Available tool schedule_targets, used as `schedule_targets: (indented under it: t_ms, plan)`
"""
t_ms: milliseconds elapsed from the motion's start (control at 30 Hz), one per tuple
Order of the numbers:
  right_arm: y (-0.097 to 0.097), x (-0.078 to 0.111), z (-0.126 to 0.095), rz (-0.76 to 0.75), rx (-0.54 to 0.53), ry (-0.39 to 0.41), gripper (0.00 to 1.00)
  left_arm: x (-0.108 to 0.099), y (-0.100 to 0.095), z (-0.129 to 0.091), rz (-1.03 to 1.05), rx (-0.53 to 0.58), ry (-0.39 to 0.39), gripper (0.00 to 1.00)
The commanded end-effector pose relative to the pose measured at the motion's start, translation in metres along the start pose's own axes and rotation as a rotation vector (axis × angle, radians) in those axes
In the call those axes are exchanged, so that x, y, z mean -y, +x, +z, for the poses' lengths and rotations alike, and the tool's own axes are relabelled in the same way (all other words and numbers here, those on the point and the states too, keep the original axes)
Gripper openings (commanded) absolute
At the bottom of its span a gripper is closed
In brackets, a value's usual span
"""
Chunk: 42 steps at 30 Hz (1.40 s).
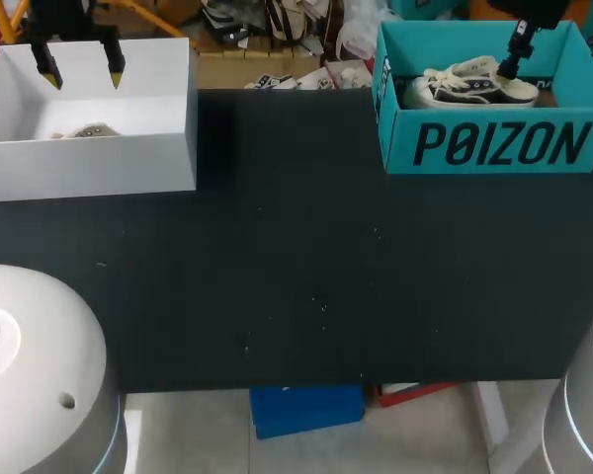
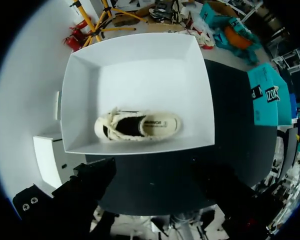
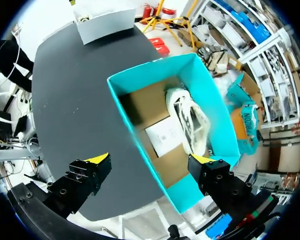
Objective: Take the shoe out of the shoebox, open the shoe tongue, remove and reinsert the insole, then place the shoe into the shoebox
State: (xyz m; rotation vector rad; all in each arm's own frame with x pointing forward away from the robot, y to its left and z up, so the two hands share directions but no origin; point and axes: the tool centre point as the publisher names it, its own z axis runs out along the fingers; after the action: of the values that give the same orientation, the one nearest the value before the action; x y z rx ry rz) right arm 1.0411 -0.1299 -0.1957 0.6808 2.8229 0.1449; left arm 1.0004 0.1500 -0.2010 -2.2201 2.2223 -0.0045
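Over teal shoebox point(image 1: 494, 148) | right claw point(image 3: 150, 159) spread (shoe point(image 1: 469, 87) inside) | left claw point(image 1: 82, 72) spread

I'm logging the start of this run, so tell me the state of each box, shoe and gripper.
white shoebox: open, no lid, holds one shoe.
cream shoe: lying in the white shoebox, ungripped.
teal shoebox: open, no lid, holds one shoe.
laced shoe: lying in the teal shoebox, ungripped.
left gripper: open, above the white shoebox.
right gripper: open, above the teal shoebox.
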Motion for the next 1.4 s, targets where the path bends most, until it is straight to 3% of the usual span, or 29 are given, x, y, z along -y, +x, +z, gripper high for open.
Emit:
schedule_targets:
  t_ms: [33,167,233,267,433,533,867,1000,1233,1400]
  plan:
    - [-0.023,-0.020,0.015,-0.063,-0.034,0.058,1.00,0.000,0.000,-0.001,0.000,0.001,-0.001,1.00]
    - [-0.036,-0.030,0.027,-0.096,-0.050,0.061,0.96,0.000,0.000,-0.001,0.000,0.001,-0.001,1.00]
    - [-0.041,-0.033,0.036,-0.111,-0.058,0.065,0.54,0.000,0.000,-0.001,0.000,0.001,-0.001,1.00]
    - [-0.043,-0.035,0.040,-0.115,-0.061,0.063,0.48,0.000,0.000,-0.001,0.000,0.001,-0.001,1.00]
    - [-0.056,-0.040,0.069,-0.123,-0.069,0.040,0.52,0.000,0.000,-0.001,0.000,0.001,-0.001,1.00]
    - [-0.064,-0.040,0.085,-0.125,-0.072,0.035,0.49,0.000,0.000,-0.001,0.000,0.001,-0.001,1.00]
    - [-0.090,-0.029,0.126,-0.140,-0.102,0.047,0.52,0.000,0.000,-0.001,0.000,0.001,-0.001,1.00]
    - [-0.101,-0.027,0.141,-0.160,-0.114,0.053,0.67,0.000,0.000,-0.001,0.000,0.001,-0.001,1.00]
    - [-0.117,-0.023,0.161,-0.183,-0.103,0.074,0.49,0.000,0.000,-0.001,0.000,0.001,-0.001,1.00]
    - [-0.121,-0.022,0.172,-0.193,-0.103,0.080,0.49,0.000,0.000,-0.001,0.000,0.001,-0.001,1.00]
